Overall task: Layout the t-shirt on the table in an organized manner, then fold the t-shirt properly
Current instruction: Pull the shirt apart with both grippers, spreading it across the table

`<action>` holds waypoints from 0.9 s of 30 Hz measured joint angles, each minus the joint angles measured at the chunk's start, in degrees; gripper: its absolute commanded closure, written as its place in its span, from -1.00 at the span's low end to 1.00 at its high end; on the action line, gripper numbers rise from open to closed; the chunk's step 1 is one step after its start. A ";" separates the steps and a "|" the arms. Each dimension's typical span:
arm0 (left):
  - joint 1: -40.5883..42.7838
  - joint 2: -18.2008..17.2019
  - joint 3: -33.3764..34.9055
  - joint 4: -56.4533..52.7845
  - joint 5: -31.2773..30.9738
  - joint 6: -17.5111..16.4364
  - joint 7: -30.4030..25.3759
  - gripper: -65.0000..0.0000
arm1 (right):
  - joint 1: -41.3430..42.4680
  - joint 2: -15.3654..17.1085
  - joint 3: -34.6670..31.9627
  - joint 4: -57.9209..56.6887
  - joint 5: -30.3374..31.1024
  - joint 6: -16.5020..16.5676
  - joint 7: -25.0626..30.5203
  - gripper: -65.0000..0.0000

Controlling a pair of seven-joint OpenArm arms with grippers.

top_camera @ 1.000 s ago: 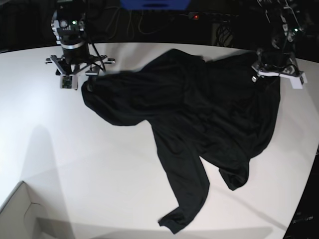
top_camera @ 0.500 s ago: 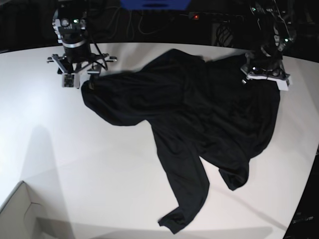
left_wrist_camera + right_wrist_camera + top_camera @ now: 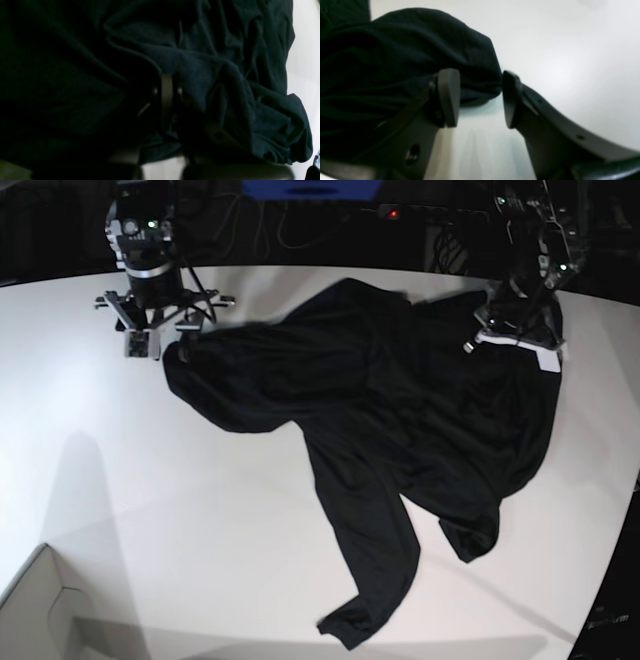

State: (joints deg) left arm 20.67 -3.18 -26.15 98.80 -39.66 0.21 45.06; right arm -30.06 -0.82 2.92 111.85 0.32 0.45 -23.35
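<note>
The t-shirt (image 3: pixel 400 430) lies crumpled across the desk (image 3: pixel 200 510) toward its far right corner. Your left hand (image 3: pixel 167 93) is clamped on a fold; your right hand (image 3: pixel 480 97) stands open at the sleeve end. Thin, limp cloth: grip hems

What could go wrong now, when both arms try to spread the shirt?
1. The left gripper looks shut on a bunched fold of the black thin-fabric t-shirt; pulling may lift several layers.
2. The right gripper is open at the shirt's edge; closing may miss the fabric on the white table.
</note>
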 measured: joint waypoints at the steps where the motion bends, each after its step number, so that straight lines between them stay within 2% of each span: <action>1: 0.33 -0.02 -0.04 1.33 0.04 0.02 -0.02 1.00 | 0.00 0.00 0.00 0.00 0.00 -0.02 -0.02 0.14; 6: 4.48 0.22 -1.75 11.61 -0.92 -0.55 -0.20 1.00 | 0.04 0.02 0.00 0.00 0.00 0.00 0.02 0.14; 10: 5.49 2.38 -11.45 15.17 -0.81 -0.42 -0.74 1.00 | 0.39 0.04 0.02 -0.04 -0.02 0.00 -0.04 0.14; 13: 5.51 3.43 -20.09 14.80 -5.01 -0.81 1.03 1.00 | 1.49 0.02 0.17 -0.04 0.07 -0.02 0.04 0.14; 15: 5.70 3.30 -25.81 14.78 -7.74 -0.63 -0.02 1.00 | 1.60 0.04 0.33 -0.04 0.07 0.00 0.00 0.14; 18: 6.88 3.30 -30.80 14.78 -12.22 -0.66 0.13 1.00 | 1.44 0.02 0.17 -0.09 0.00 -0.02 -0.02 0.14; 21: 7.08 3.26 -33.40 14.21 -14.05 -0.63 -0.09 1.00 | 2.56 0.02 0.11 -0.11 0.00 -0.02 -0.61 0.14; 27: 7.17 3.30 -33.24 8.96 -14.69 -0.74 -0.04 1.00 | 3.19 0.02 -0.26 -0.11 -0.04 -0.02 -0.72 0.13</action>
State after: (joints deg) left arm 27.83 0.12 -59.40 107.77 -54.35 -0.54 45.01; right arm -26.87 -0.80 2.66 111.74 0.27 0.43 -24.08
